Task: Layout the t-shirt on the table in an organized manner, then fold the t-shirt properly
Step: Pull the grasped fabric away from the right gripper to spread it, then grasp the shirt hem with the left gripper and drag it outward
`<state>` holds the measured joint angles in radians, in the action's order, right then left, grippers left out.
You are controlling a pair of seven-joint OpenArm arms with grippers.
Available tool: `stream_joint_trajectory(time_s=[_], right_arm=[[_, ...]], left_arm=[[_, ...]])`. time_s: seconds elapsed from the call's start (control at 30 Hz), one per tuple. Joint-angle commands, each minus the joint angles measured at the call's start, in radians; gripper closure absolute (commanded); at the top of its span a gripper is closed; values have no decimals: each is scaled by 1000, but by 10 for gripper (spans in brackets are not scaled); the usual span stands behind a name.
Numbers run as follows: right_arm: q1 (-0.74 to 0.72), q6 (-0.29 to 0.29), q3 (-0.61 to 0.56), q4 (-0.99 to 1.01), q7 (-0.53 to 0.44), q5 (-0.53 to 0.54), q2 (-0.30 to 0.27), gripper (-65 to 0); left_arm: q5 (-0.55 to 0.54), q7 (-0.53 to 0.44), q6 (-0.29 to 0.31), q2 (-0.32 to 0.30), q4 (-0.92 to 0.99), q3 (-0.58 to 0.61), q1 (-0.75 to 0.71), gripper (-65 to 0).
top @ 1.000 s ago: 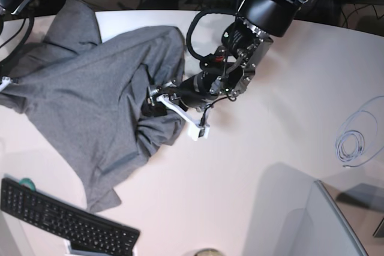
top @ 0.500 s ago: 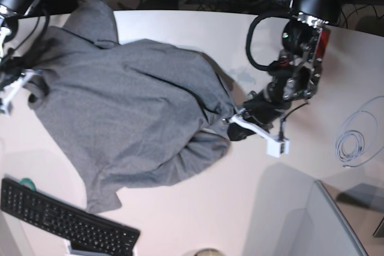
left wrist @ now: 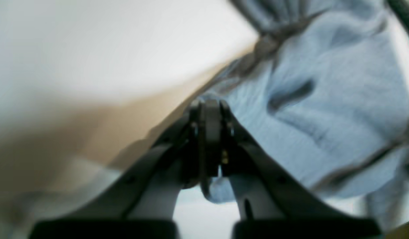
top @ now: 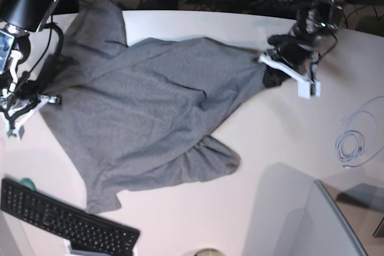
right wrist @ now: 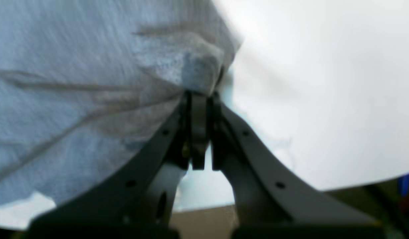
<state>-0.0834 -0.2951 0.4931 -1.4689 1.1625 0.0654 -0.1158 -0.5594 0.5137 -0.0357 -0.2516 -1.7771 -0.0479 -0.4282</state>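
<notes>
The grey t-shirt [top: 150, 112] lies stretched across the white table [top: 282, 142], pulled taut between both arms, with a bunched fold [top: 210, 157] near its front. At the back right, my left gripper [top: 264, 64] is shut on one corner of the cloth. The left wrist view shows that gripper [left wrist: 209, 106] with jaws closed, pinching the t-shirt [left wrist: 324, 99]. At the left edge my right gripper [top: 51, 98] is shut on the other side. In the right wrist view this gripper [right wrist: 199, 96] clamps a bunched hem of the t-shirt [right wrist: 91, 83].
A black keyboard [top: 66, 220] lies at the front left, just below the shirt's lowest corner. A coiled pale cable [top: 351, 145] rests at the right edge. A grey panel [top: 312, 220] fills the front right. Cables and gear crowd the space behind the table.
My left gripper closed on the shirt and dragged it right and toward the back, spreading the bunched cloth out. The right gripper kept its hold at the left edge.
</notes>
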Motion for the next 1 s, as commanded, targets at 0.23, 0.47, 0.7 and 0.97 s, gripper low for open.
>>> stream_joint_trajectory(time_s=[0.23, 0.47, 0.7, 0.97], right_arm=[[41, 3, 121, 0, -89, 0, -17, 0], [55, 3, 128, 1, -91, 0, -14, 0], [55, 3, 128, 1, -91, 0, -15, 0], [67, 3, 128, 0, -92, 0, -17, 0]], left_arm=[[344, -11, 10, 157, -13, -2, -82, 0], [361, -10, 10, 157, 32, -5, -84, 0], [353, -10, 10, 134, -77, -11, -199, -431], [353, -11, 12, 139, -148, -48, -91, -276]])
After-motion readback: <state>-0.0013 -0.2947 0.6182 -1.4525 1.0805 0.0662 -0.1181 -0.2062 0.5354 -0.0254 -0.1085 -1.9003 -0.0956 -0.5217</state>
